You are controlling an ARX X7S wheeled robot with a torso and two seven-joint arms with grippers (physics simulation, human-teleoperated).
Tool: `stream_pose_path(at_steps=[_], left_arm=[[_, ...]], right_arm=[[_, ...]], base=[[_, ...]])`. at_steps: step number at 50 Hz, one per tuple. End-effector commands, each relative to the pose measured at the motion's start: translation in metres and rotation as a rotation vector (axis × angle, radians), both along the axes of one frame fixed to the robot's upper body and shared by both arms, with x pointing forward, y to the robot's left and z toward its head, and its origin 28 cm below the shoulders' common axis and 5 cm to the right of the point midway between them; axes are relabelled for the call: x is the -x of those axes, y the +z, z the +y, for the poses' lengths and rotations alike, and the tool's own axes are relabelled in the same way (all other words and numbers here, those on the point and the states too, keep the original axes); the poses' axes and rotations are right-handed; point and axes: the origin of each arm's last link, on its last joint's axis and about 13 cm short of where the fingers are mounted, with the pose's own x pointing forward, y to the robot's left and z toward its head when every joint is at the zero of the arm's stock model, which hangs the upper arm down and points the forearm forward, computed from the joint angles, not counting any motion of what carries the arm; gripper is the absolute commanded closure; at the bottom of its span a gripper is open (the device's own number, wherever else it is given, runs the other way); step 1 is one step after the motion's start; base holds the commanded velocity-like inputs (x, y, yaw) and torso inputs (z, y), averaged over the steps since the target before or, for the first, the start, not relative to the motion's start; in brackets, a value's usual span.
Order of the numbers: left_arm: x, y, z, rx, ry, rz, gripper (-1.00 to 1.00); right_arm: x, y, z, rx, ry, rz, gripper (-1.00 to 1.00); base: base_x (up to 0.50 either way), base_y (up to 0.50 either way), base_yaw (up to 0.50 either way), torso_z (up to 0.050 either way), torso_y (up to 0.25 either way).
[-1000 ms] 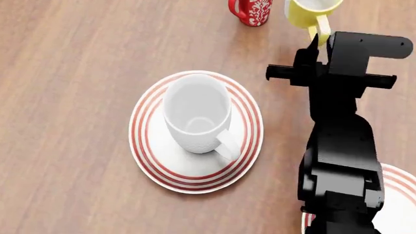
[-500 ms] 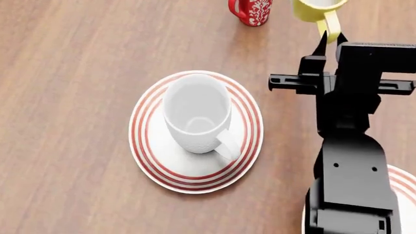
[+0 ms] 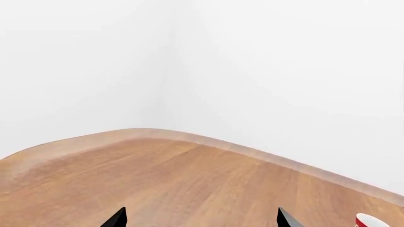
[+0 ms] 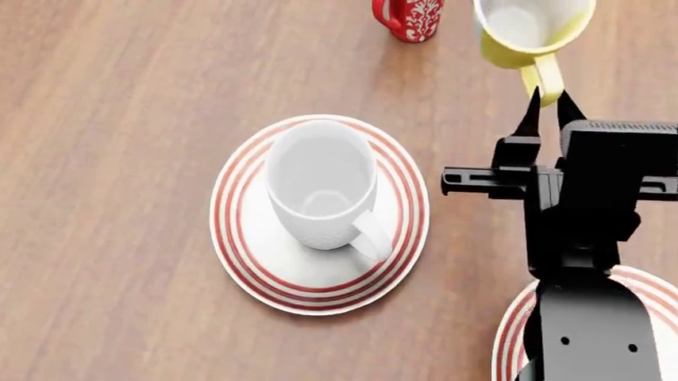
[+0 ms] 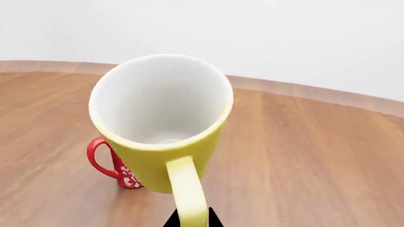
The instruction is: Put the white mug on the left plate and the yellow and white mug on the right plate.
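Observation:
The white mug (image 4: 317, 186) stands upright on the left plate (image 4: 238, 238), handle towards the near right. My right gripper (image 4: 548, 103) is shut on the yellow handle of the yellow and white mug (image 4: 525, 28), which hangs tilted above the table at the far right. In the right wrist view the fingertips (image 5: 213, 218) pinch that handle, and the yellow and white mug (image 5: 161, 123) shows its white inside. The right plate (image 4: 510, 337) lies at the near right, mostly hidden under my right arm. My left gripper (image 3: 200, 222) is open over bare wood, with nothing between its fingers.
A red mug (image 4: 411, 16) with a white pattern stands at the far edge of the head view, just left of the held mug; this red mug (image 5: 117, 168) sits behind it in the right wrist view. The wooden table (image 4: 117, 159) spreads to the left.
My right gripper has drawn back towards me and to the right with the yellow and white mug, which has risen off the table and tilted. The white mug has not moved.

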Motion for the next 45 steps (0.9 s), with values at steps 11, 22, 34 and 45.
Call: stream_pose_path(at_steps=[11, 22, 34, 45], left_arm=[[-0.003, 0.001, 0.001, -0.005, 0.004, 0.005, -1.0], [-0.004, 0.002, 0.001, -0.003, 0.005, 0.005, -1.0], [-0.005, 0.001, 0.0, -0.006, 0.002, 0.01, -1.0], [-0.004, 0.0, 0.0, -0.01, 0.0, 0.011, -1.0]], right_arm=[[0.072, -0.011, -0.01, 0.032, 0.041, -0.017, 1.0], [0.114, -0.022, -0.025, 0.05, 0.017, 0.002, 1.0], [0.159, -0.038, -0.04, 0.048, -0.012, 0.017, 1.0], [0.184, -0.051, -0.045, 0.045, -0.02, 0.049, 1.0]], base=[[0.0, 0.0, 0.0, 0.0, 0.001], [0.0, 0.0, 0.0, 0.0, 0.0], [0.0, 0.0, 0.0, 0.0, 0.0], [0.0, 0.0, 0.0, 0.0, 0.0]])
